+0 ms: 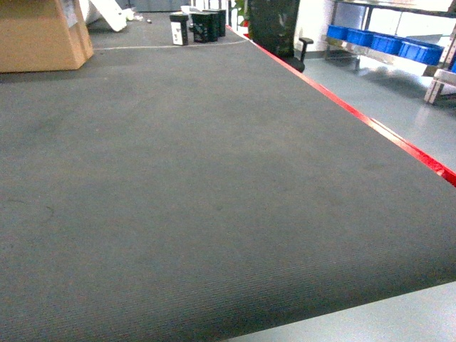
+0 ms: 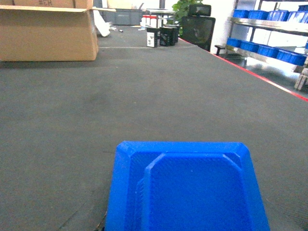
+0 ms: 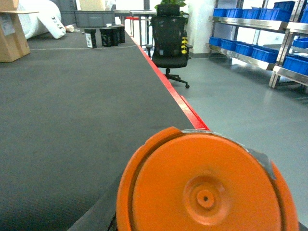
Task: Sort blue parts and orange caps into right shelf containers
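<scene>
1. Worktop [image 1: 214, 199]: dark grey ribbed felt-like mat, red strip along its right edge [image 1: 370, 122].
2. Left wrist view: a blue part [image 2: 187, 187], glossy moulded plastic, rectangular with chamfered corners and a stepped raised centre, fills the bottom of the frame. Left claw is closed on the blue part.
3. Right wrist view: an orange cap [image 3: 204, 185], round smooth plastic disc with concentric ridges and a small centre hole, fills the bottom of the frame, over the worktop's red edge. Right claw not in frame.
4. Right shelf containers [image 1: 385, 41]: blue plastic crates in a row on a metal rack, well apart from the worktop across grey floor.
5. Far end: cardboard box [image 1: 39, 34], black office chair [image 3: 169, 41].
</scene>
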You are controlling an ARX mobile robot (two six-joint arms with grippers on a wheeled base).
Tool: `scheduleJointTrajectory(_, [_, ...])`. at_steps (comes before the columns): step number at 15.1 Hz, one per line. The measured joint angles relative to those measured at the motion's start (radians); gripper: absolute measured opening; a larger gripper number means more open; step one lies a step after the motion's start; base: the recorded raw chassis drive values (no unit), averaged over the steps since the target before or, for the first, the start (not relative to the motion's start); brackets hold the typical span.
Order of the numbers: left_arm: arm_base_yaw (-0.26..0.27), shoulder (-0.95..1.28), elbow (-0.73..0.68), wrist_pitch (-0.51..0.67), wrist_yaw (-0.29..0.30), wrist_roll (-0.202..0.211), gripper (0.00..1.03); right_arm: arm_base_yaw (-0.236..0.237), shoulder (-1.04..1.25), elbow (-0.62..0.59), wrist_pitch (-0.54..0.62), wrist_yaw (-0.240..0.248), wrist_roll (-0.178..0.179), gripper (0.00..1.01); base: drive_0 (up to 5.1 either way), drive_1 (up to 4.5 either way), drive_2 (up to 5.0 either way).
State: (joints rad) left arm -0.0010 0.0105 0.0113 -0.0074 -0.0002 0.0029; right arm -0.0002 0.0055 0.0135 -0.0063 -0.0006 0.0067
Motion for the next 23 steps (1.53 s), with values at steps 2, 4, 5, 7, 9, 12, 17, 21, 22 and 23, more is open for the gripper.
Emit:
scheduleJointTrajectory(2, [0.000, 0.000, 0.000, 0.000, 0.000, 0.000, 0.41, 0.000, 0.000, 0.000, 0.000, 0.000, 0.000, 0.44, -1.7, -1.66, -1.7])
scheduleJointTrajectory(4, [0.000, 0.000, 0.000, 0.000, 0.000, 0.000, 0.41, 0.000, 0.000, 0.000, 0.000, 0.000, 0.000, 0.44, -1.5, -1.54, -1.5])
scheduleJointTrajectory(5, [0.000, 0.000, 0.000, 0.000, 0.000, 0.000, 0.41, 0.000, 0.000, 0.000, 0.000, 0.000, 0.000, 0.44, -1.6, -1.55, -1.6])
scheduleJointTrajectory(7, [0.000, 0.000, 0.000, 0.000, 0.000, 0.000, 0.41, 0.000, 0.000, 0.000, 0.000, 0.000, 0.000, 0.44, -1.7, -1.67, -1.7])
scheduleJointTrajectory(9, [0.000, 0.000, 0.000, 0.000, 0.000, 0.000, 0.41, 0.000, 0.000, 0.000, 0.000, 0.000, 0.000, 0.44, -1.6, -1.60, -1.6])
scheduleJointTrajectory(12, [0.000, 0.000, 0.000, 0.000, 0.000, 0.000, 0.41, 0.000, 0.000, 0.000, 0.000, 0.000, 0.000, 0.44, -1.6, -1.55, -1.6])
scheduleJointTrajectory(17, [0.000, 0.000, 0.000, 0.000, 0.000, 0.000, 0.41, 0.000, 0.000, 0.000, 0.000, 0.000, 0.000, 0.44, -1.6, -1.58, -1.6])
scheduleJointTrajectory(21, [0.000, 0.000, 0.000, 0.000, 0.000, 0.000, 0.41, 0.000, 0.000, 0.000, 0.000, 0.000, 0.000, 0.44, -1.6, -1.60, -1.6])
scheduleJointTrajectory(22, [0.000, 0.000, 0.000, 0.000, 0.000, 0.000, 0.41, 0.000, 0.000, 0.000, 0.000, 0.000, 0.000, 0.44, -1.5, -1.52, -1.5])
scheduleJointTrajectory(23, [0.000, 0.000, 0.000, 0.000, 0.000, 0.000, 0.41, 0.000, 0.000, 0.000, 0.000, 0.000, 0.000, 0.44, -1.6, -1.62, -1.6])
